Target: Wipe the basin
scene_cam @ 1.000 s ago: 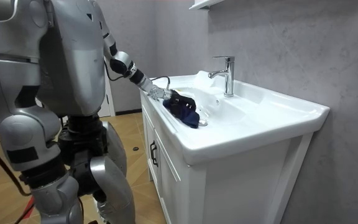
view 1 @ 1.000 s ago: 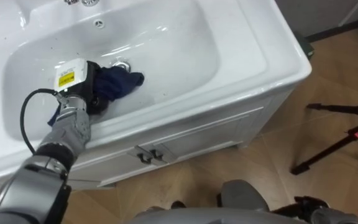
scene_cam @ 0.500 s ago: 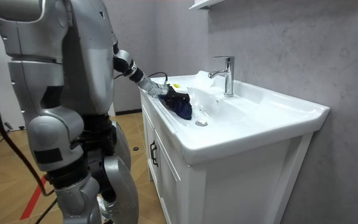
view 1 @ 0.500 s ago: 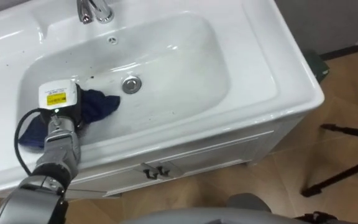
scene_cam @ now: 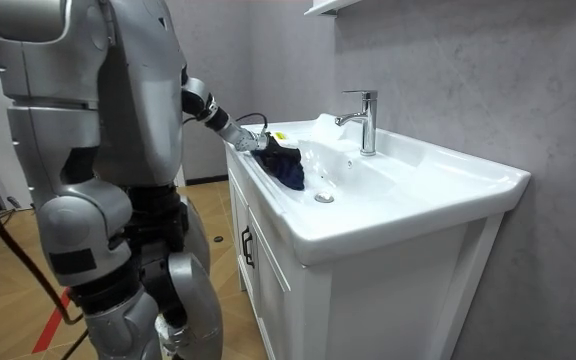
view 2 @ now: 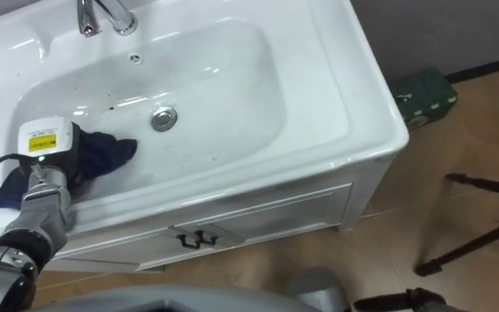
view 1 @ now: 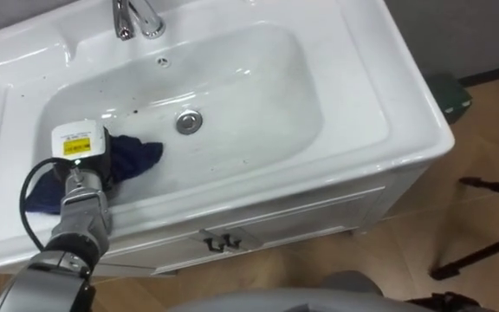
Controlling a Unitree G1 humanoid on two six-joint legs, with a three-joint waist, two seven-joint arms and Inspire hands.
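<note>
The left robot hand [view 1: 85, 170] lies in the near left part of the basin [view 1: 258, 87], back upward, on top of a dark blue cloth [view 1: 139, 156]. The cloth is bunched under it and spills out on both sides, one lobe to the right towards the drain [view 1: 189, 121] and another to the left against the basin's wall. The fingers are hidden beneath the back of the hand and the cloth, so whether they grip it or press flat cannot be told. The drain sits just right of the hand and a little farther from the robot, clear of the cloth. The tap [view 1: 137, 16] stands beyond the hand at the basin's far rim. Below and to the right are the white cabinet [view 1: 319, 217] and its two dark door handles [view 1: 222, 244]. In the room view the robot stands upright at the cabinet's front, its left arm stretched out into the basin.
</note>
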